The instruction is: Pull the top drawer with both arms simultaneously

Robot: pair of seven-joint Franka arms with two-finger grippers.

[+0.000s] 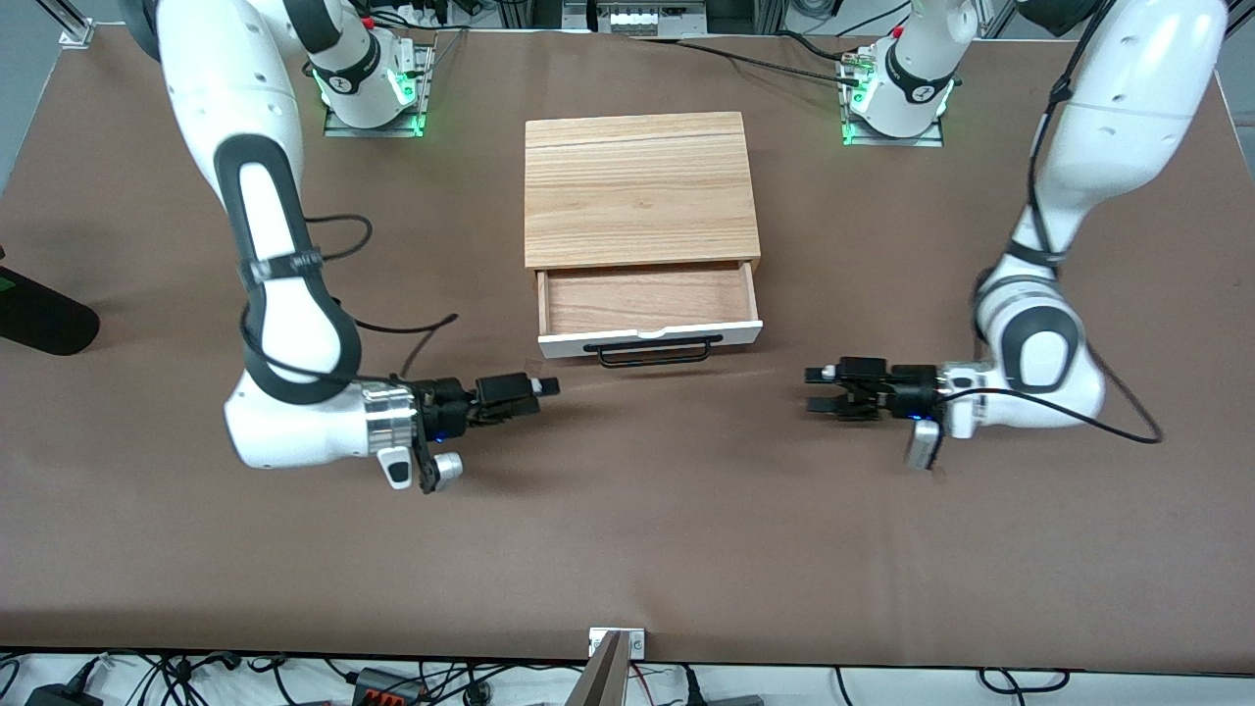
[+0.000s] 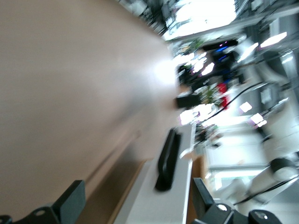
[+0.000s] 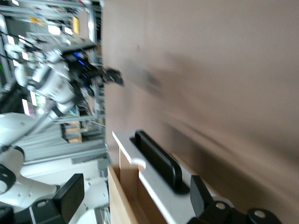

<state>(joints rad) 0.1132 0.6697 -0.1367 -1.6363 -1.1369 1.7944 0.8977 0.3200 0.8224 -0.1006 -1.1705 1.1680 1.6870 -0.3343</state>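
The top drawer [image 1: 649, 299] stands pulled out of its wooden box, an empty light-wood tray with a white front panel [image 1: 649, 338] and a black bar handle [image 1: 652, 350]. My right gripper [image 1: 547, 386] is open and empty, high over the table beside the drawer front toward the right arm's end, apart from the handle. My left gripper [image 1: 816, 389] is open and empty, beside the drawer front toward the left arm's end, also apart. The left wrist view shows the handle [image 2: 168, 158] ahead of the open left gripper [image 2: 138, 196]. The right wrist view shows the handle [image 3: 159, 161] ahead of the open right gripper [image 3: 135, 191].
The box's wood-grain top board [image 1: 639, 186] lies farther from the camera than the open drawer. A black object [image 1: 44, 319] sits at the table's edge at the right arm's end. A metal bracket [image 1: 616, 642] stands at the near edge. Brown table [image 1: 647, 529] spreads nearer the camera.
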